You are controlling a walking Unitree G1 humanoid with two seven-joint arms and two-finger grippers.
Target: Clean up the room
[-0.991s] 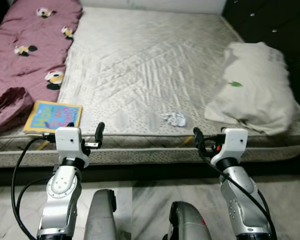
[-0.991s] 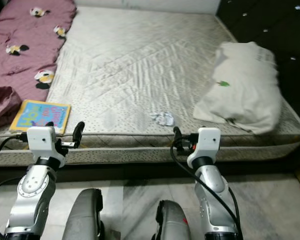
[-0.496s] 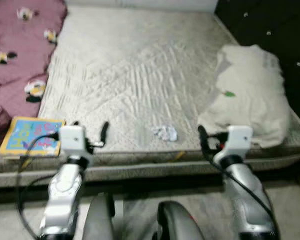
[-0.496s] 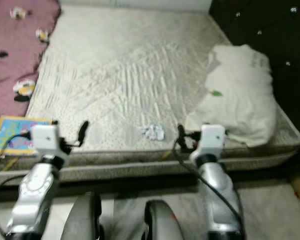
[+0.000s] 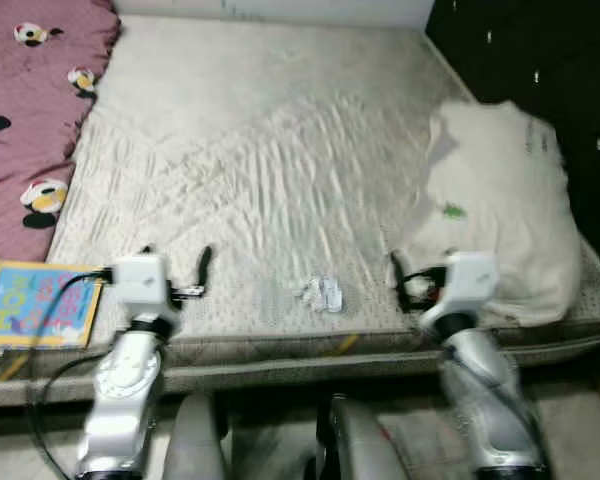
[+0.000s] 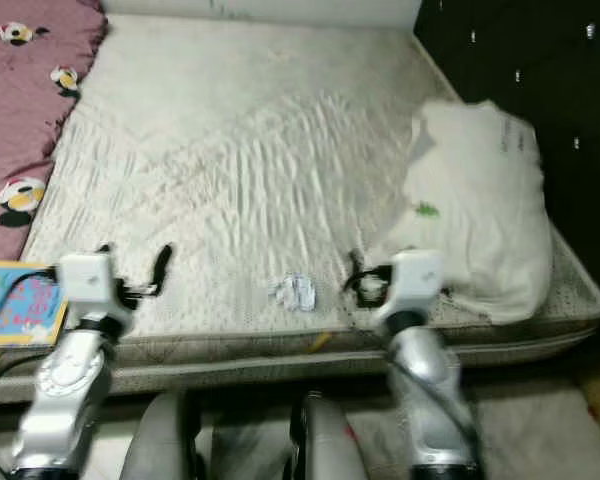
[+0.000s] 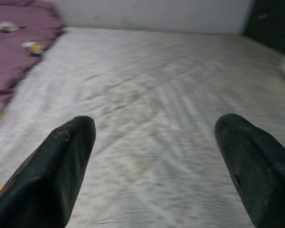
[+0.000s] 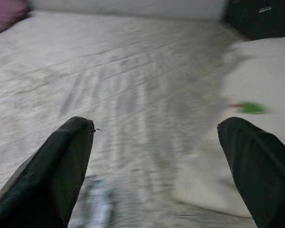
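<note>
A quilted, wrinkled mattress (image 5: 280, 170) lies before me. A small crumpled paper (image 5: 321, 293) sits near its front edge, between my arms. A soft white pillow (image 5: 505, 215) slumps on the right, a flat colourful book (image 5: 35, 305) and a plum blanket (image 5: 25, 110) on the left. My left claw (image 7: 154, 161) and right claw (image 8: 156, 166) hover spread wide, holding nothing

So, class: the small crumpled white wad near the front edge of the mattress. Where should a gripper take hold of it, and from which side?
Probably from above, fingers straddling the whole crumpled wad. It lies low and loose on the flat mattress, with no handle or edge to hook. The right gripper, open near the front edge, sits closer than the left gripper, so coming in from the wad's right seems easiest.
</note>
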